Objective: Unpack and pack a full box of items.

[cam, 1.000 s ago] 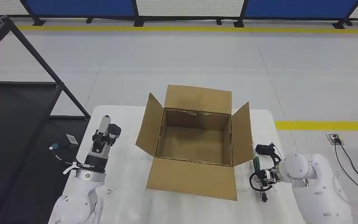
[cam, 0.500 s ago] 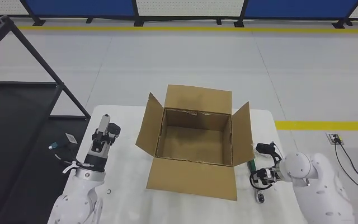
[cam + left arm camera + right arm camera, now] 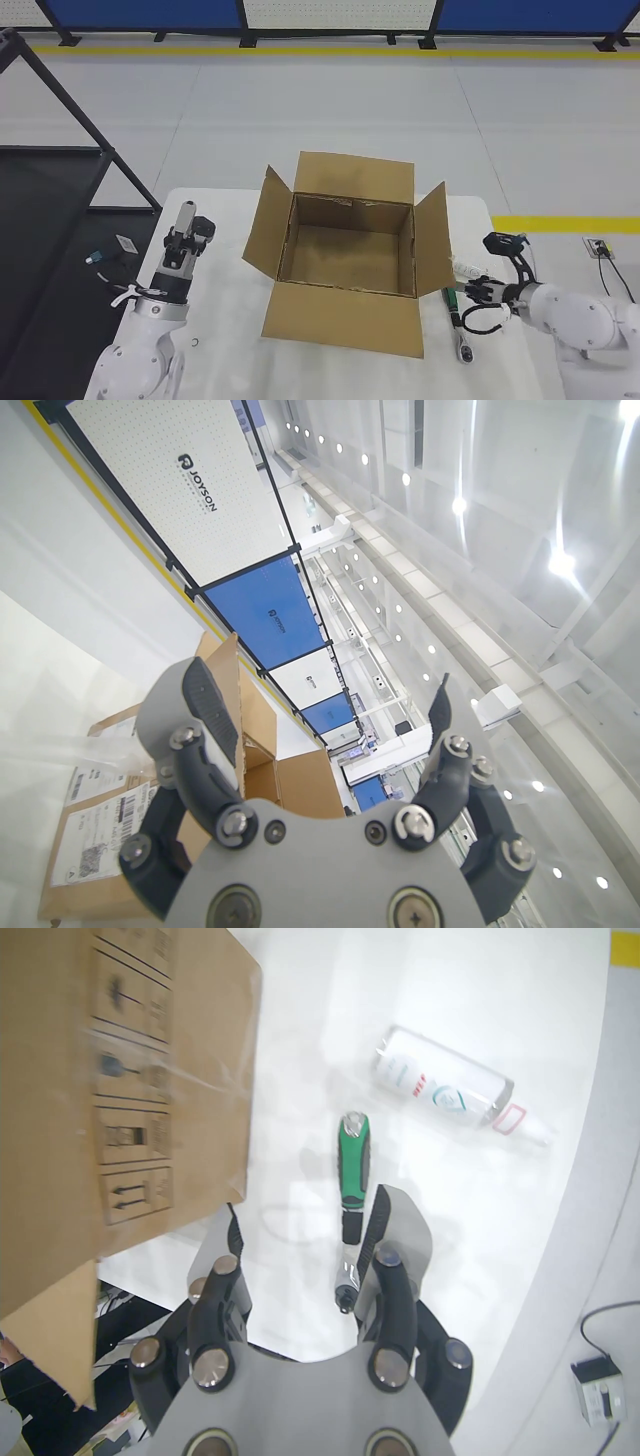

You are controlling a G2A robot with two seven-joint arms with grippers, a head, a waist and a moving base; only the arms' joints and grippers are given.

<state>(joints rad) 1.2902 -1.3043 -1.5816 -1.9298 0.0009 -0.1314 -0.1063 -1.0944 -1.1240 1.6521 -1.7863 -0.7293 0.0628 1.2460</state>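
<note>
An open cardboard box stands in the middle of the white table, its inside bare. To its right lies a green-handled ratchet, and beyond it a white tube. My right gripper is open well above the table, near the ratchet's green handle, holding nothing. My left gripper stands left of the box, open and pointing upward, with the box behind it.
The box's four flaps stand outward; the right flap hangs close to my right gripper. The table's right edge runs just past the tube. A black frame stands off the table's left side.
My right arm has risen, still beside the box. The ratchet it was over now lies free on the table, and the white tube has come into sight. The left arm is still.
</note>
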